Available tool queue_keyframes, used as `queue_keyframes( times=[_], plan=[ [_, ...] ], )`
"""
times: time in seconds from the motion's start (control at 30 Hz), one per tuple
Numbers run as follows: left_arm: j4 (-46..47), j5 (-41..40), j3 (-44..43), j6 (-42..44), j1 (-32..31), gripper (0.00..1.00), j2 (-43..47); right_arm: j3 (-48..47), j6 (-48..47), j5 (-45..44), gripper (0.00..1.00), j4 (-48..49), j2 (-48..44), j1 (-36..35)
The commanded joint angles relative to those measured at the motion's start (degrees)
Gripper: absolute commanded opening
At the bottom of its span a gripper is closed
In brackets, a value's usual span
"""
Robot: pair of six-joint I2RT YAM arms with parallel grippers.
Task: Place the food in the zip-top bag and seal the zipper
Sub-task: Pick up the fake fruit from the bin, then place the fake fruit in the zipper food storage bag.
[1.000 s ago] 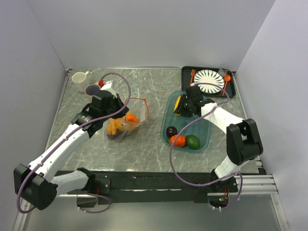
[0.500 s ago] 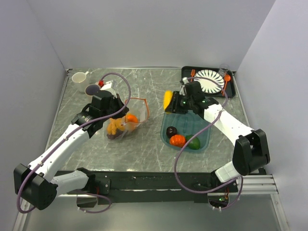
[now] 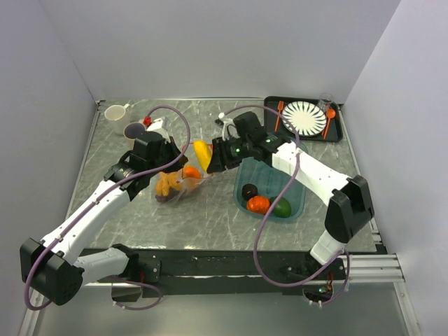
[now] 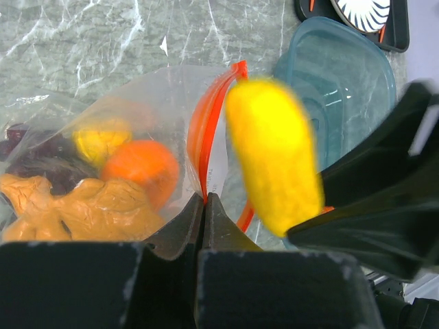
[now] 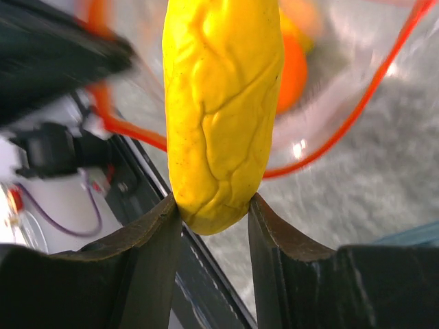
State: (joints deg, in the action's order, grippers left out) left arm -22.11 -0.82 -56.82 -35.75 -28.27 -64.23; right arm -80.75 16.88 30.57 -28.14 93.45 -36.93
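Your right gripper (image 5: pixel 214 204) is pinching a long yellow toy (image 5: pixel 221 103) by its lower end. Its jaws are standing partway apart and pressing on both sides of the piece. It is hanging the piece right at the open mouth of the zip-top bag (image 4: pixel 147 96); you cannot tell whether it is already past the rim. Your left gripper (image 4: pixel 204 205) is clamping the zipper (image 4: pixel 206 127) with its jaws fully closed on the orange-red strip, and that edge is standing up off the tabletop (image 3: pixel 210 217) with the mouth gaping toward the yellow toy. Inside the bag an orange fruit (image 4: pixel 140 168), a smaller yellow fruit (image 4: pixel 101 137), a tan-orange piece (image 4: pixel 82 209) and dark purple grapes (image 4: pixel 38 161) are lying together. To the right, the teal tray (image 3: pixel 297 189) is carrying a dark round piece (image 3: pixel 249 190), a red-orange fruit (image 3: pixel 258 204) and a green fruit (image 3: pixel 281 207). A black tray (image 3: pixel 269 103) with a striped plate (image 3: pixel 304 117) is sitting in the far right corner, and a white cup (image 3: pixel 115 112) in the far left one.
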Motion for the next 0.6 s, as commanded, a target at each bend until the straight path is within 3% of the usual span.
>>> queue_keyframes(
  times=[0.0, 0.3, 0.57],
  plan=[
    [1.72, 1.0, -0.84, -0.29, -0.2, 0.01, 1.03, -2.4, -5.19, 0.02, 0.0, -6.75, 1.12, -1.3],
    [1.98, 1.17, -1.54, 0.06, -0.2, 0.01, 0.33, -4.32, -8.09, -1.39, 0.0, -10.35, 2.0, -1.48],
    [2.16, 3.37, -1.37, 0.59, -0.2, 0.01, -0.29, -14.93, -9.23, -3.67, 0.0, -15.88, 9.37, -1.83]
  ],
)
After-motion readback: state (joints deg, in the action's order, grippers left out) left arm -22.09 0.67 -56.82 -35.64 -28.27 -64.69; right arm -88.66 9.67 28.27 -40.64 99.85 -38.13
